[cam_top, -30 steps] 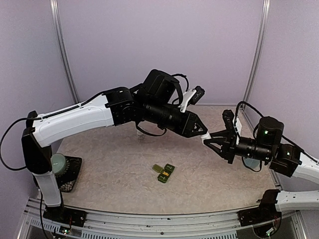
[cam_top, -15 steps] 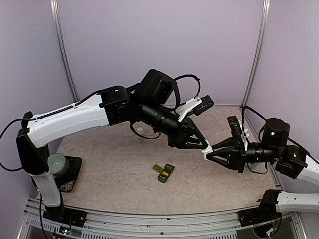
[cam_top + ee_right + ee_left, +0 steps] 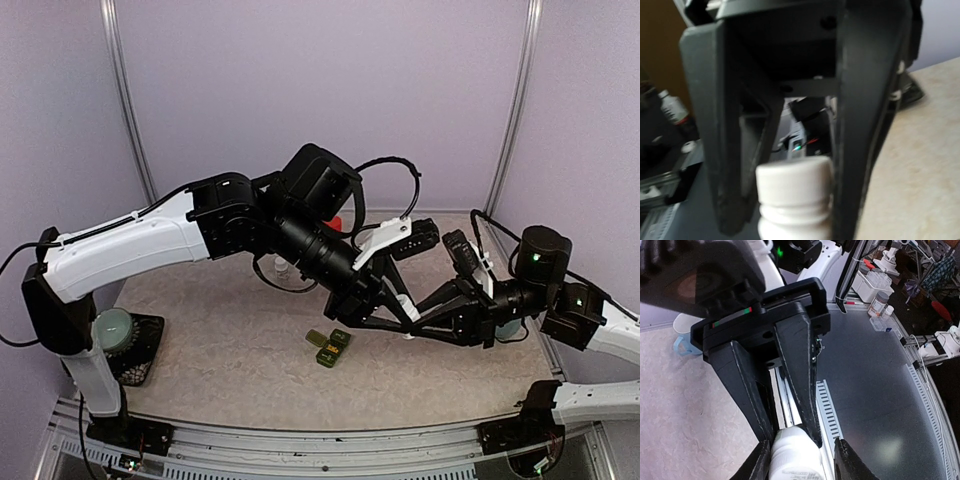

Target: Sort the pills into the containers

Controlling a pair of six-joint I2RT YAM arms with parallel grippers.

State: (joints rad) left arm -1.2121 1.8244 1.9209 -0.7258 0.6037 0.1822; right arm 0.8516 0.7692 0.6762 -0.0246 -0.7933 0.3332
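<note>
Left wrist view puts the left gripper point(image 3: 801, 466) low in the frame. Its fingers point(image 3: 759, 466) are spread to either side of a white bottle point(image 3: 795, 456). One seems to brush the plastic and the other stands off with a sliver of background between, so they sit around the bottle without pinching it. Facing them, the right gripper point(image 3: 790, 434) has its fingers pressed onto the far part of the same bottle and carries it. From the right wrist, the cap point(image 3: 795, 175) is seated on the neck and points at the left gripper, with a gap on one side.

By my reading, the sorting proper has not begun. The bottle is up off the table point(image 3: 220, 330), shared between the two arms, which looks like the cap-removal step. Whether the cap is loosened I cannot tell. No pills show anywhere.

The containers point(image 3: 331, 347) lie on the table, just below and left of the meeting grippers in the top view and apart from both. At least one lid is folded open, but the contents are too small to make out. What is left, as I judge it, is to free the cap, tip pills out and place them in the compartments.

A pale blue mug point(image 3: 683, 330) stands on the table beyond the right gripper, and a red thing point(image 3: 336, 222) peeks over the left forearm. The chief obstacle is the cap. Both arms also crowd the air above the containers.
</note>
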